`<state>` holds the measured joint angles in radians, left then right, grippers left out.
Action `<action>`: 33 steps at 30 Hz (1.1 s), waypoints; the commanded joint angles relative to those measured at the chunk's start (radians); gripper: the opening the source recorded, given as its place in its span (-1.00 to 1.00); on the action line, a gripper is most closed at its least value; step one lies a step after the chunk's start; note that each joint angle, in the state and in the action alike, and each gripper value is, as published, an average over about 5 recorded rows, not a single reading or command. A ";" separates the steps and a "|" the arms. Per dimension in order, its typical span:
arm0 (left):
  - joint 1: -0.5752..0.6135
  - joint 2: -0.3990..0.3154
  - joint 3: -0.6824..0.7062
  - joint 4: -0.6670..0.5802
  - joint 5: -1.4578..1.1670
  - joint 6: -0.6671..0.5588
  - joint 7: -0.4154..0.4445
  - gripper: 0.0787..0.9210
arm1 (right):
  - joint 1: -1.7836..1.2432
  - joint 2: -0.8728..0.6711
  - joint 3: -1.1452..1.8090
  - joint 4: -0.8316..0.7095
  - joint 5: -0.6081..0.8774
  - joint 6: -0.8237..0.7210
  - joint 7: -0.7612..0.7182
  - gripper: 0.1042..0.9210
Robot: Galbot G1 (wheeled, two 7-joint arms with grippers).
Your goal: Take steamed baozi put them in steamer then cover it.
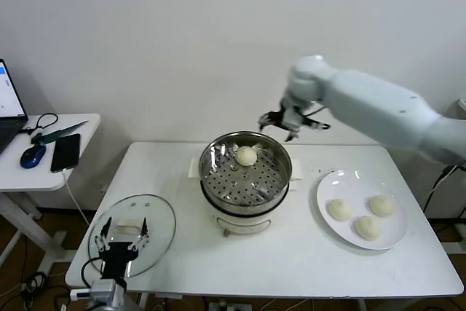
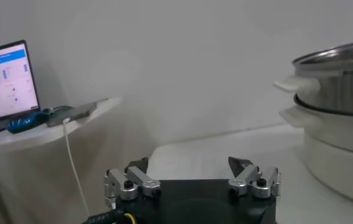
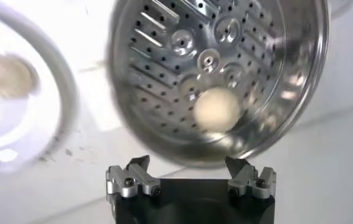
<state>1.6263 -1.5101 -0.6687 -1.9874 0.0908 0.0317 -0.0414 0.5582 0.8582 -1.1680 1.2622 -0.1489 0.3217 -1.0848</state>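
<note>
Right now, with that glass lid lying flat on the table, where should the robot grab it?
Probably by the flat cream handle at the cover's centre, coming straight down from above. The cover lies flat, so its thin rim offers little purchase. The open left pincer hovers over it.

No legible text anywhere; laptop screen (image 2: 5, 79) with blue header and tiny unreadable lines
</note>
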 commanded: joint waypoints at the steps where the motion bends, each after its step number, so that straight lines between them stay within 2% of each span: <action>1: 0.001 -0.004 0.004 -0.022 -0.007 0.004 0.001 0.77 | 0.025 -0.347 -0.128 0.122 0.356 -0.413 -0.008 0.76; 7: 0.013 0.002 0.000 -0.020 -0.005 -0.009 0.005 0.77 | -0.075 -0.403 -0.163 0.109 0.416 -0.484 -0.003 0.76; 11: 0.022 0.005 -0.003 -0.019 -0.010 -0.015 0.004 0.77 | -0.222 -0.405 -0.063 0.081 0.376 -0.502 0.001 0.76; 20: 0.038 0.006 -0.009 -0.028 -0.020 -0.021 0.008 0.77 | -0.530 -0.292 0.199 -0.083 0.250 -0.498 0.004 0.76; 33: 0.052 0.005 -0.023 -0.021 -0.015 -0.020 0.008 0.77 | -0.567 -0.151 0.280 -0.255 0.190 -0.454 -0.003 0.76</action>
<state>1.6745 -1.5048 -0.6904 -2.0082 0.0761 0.0112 -0.0343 0.0824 0.6354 -0.9728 1.1223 0.0694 -0.1240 -1.0868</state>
